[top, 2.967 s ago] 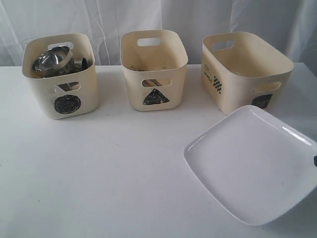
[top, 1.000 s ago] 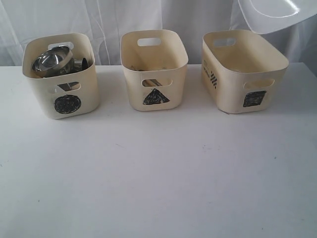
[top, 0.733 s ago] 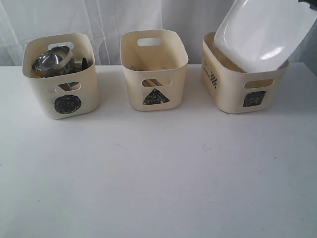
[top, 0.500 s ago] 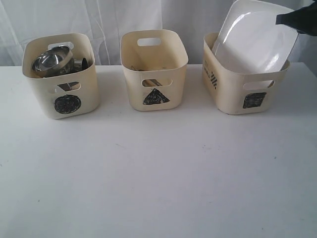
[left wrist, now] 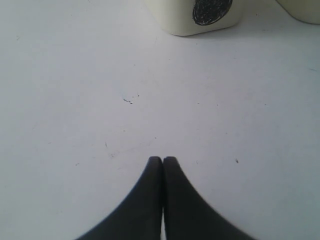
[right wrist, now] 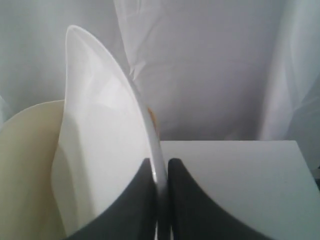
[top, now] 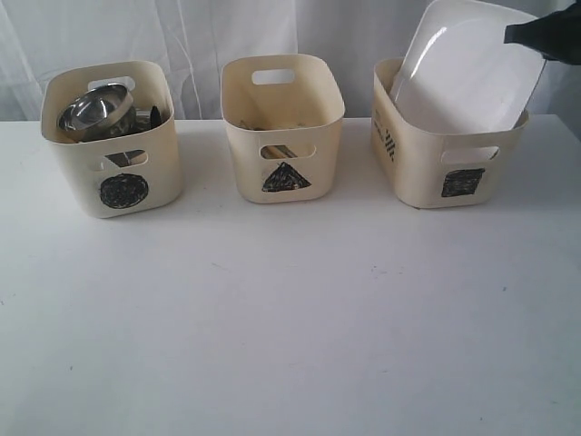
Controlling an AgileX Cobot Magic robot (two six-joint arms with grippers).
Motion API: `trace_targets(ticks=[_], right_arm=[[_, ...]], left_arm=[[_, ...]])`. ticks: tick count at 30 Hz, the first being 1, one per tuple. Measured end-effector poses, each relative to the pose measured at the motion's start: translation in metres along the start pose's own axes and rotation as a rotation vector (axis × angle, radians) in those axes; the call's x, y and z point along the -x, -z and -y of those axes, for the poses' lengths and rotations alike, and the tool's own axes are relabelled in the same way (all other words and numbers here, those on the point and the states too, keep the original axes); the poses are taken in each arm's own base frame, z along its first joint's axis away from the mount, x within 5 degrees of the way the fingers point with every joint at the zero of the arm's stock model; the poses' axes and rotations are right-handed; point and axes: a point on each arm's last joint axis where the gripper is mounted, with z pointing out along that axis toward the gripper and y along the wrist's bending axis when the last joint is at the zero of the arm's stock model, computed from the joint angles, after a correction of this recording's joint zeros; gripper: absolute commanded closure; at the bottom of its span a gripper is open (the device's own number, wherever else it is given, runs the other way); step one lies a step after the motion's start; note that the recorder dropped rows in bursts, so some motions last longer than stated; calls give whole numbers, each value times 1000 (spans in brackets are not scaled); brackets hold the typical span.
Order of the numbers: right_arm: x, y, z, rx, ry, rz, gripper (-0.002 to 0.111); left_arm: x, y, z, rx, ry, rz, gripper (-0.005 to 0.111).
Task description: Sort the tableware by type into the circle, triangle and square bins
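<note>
Looking like a lab test setup, not a home: bare white table (top: 272, 327) is sitting in front of a hanging white cloth backdrop (top: 195, 32), with circle bin (top: 73, 173), triangle bin (top: 283, 127), square bin (top: 418, 163) wearing hand-scribbled marks.

hidden: plate (top: 463, 68) lower edge | behind: square bin (top: 418, 173) wall
</note>
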Motion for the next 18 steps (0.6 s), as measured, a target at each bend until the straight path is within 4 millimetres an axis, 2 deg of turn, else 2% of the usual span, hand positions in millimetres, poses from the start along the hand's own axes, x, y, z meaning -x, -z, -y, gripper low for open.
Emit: trace_targets(ticks=[4, 12, 14, 18], right_arm=[[-1, 0, -3, 29, -16, -10, 84], [6, 5, -4, 37, -150, 18, 83], [15, 14, -8, 55, -181, 42, 83], [48, 50, -17, 84, -188, 134, 83]], left_arm=[[0, 0, 0, 0, 0, 0, 107], [0, 0, 0, 0, 0, 0, 107], [0, 0, 0, 0, 0, 0, 107], [0, 0, 0, 0, 0, 0, 107]])
